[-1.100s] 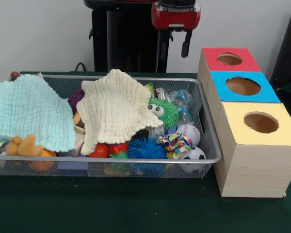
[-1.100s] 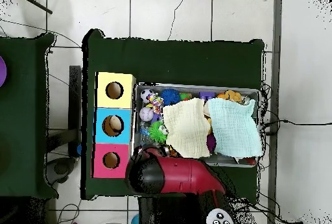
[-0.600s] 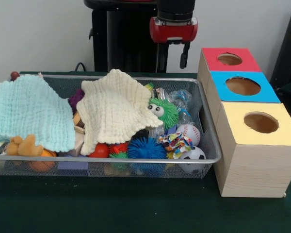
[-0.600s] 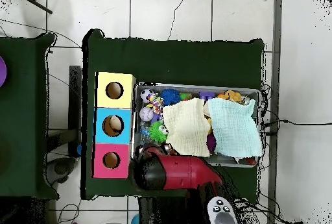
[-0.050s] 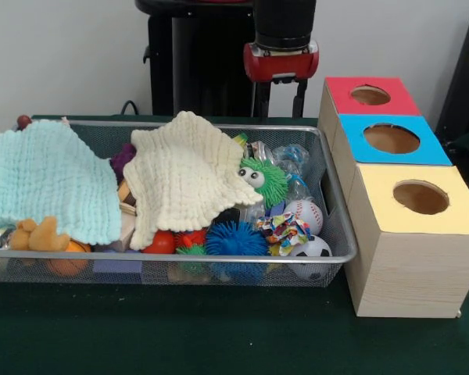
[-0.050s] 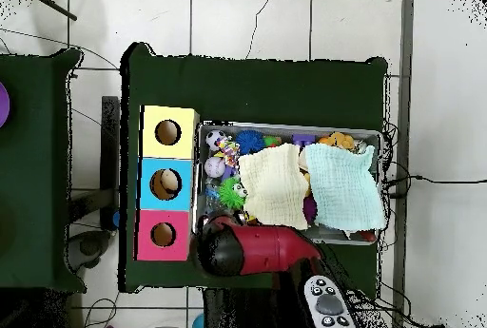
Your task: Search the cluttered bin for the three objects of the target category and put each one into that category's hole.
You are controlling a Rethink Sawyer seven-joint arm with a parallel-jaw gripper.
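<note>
Gripper (image 5: 280, 100): two dark fingers hanging from a red wrist band, lowered to the table just behind the far wall of the bin, spread apart with nothing between them; from above it is hidden under the arm (image 6: 257, 251). Bin (image 5: 338, 234): wire mesh, long and shallow, on a dark green table (image 5: 219, 336). Contents, left to right in the front view: pale blue cloth (image 5: 51, 180) draped over the left end; orange plush toy (image 5: 33, 234) just below its near edge; cream cloth (image 5: 186, 176) spread across the middle, its corner touching a green fuzzy toy with eyes (image 5: 262, 180); red ball (image 5: 161, 243) and blue spiky ball (image 5: 234, 239) at the near wall; clear wrapped item (image 5: 291, 160) toward the far right corner; baseball (image 5: 303, 212) near the right wall; patterned bundle (image 5: 283, 230) just beside it; soccer ball (image 5: 313, 251) in the near right corner. Boxes: three wood-sided, in a row touching the bin's right side, each with a round hole on top; red-topped box (image 5: 371, 95) farthest, blue-topped box (image 5: 391, 139) in the middle, yellow-topped box (image 5: 418, 199) nearest. From above, a pale object shows inside the blue box's hole; the other two holes look dark.
</note>
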